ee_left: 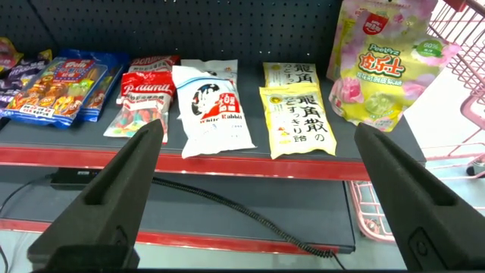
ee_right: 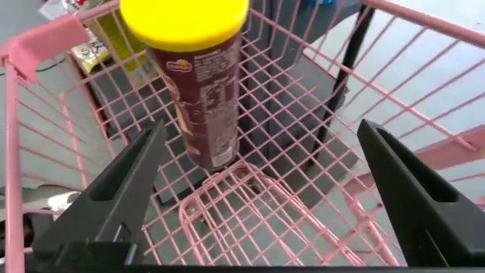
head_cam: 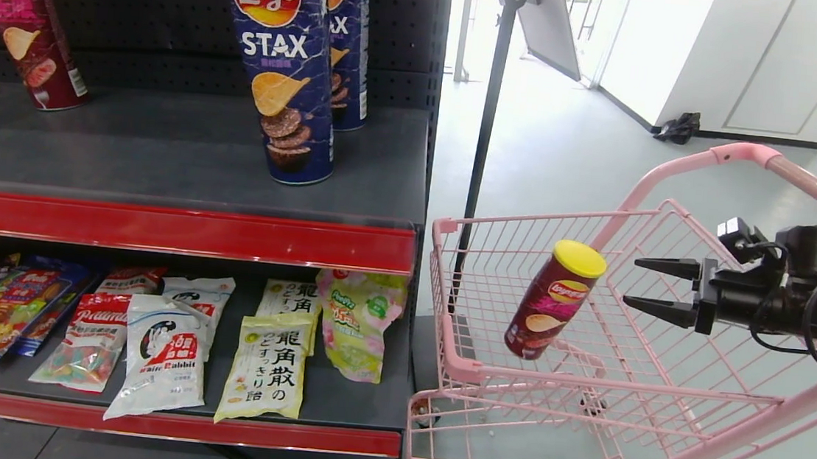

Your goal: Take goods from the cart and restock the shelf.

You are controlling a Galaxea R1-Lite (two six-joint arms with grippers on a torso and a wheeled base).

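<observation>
A maroon chip can with a yellow lid (head_cam: 554,299) (ee_right: 195,80) leans tilted inside the pink wire cart (head_cam: 472,368) (ee_right: 45,45). My right gripper (head_cam: 640,283) (ee_right: 258,197) hangs open above the cart basket, just right of the can and apart from it, with nothing between its fingers. My left gripper (ee_left: 258,197) is open and empty in front of the lower shelf (head_cam: 162,422) (ee_left: 227,163) with its snack bags. The upper shelf (head_cam: 179,228) carries a maroon can (head_cam: 24,18) at the left and two dark blue cans (head_cam: 286,63).
Several snack bags (head_cam: 164,356) (ee_left: 212,106) lie on the lower shelf. A black pole (head_cam: 488,118) stands between shelf and cart. Between the maroon can and the blue cans is bare shelf. A black cable (ee_left: 250,216) lies below the lower shelf.
</observation>
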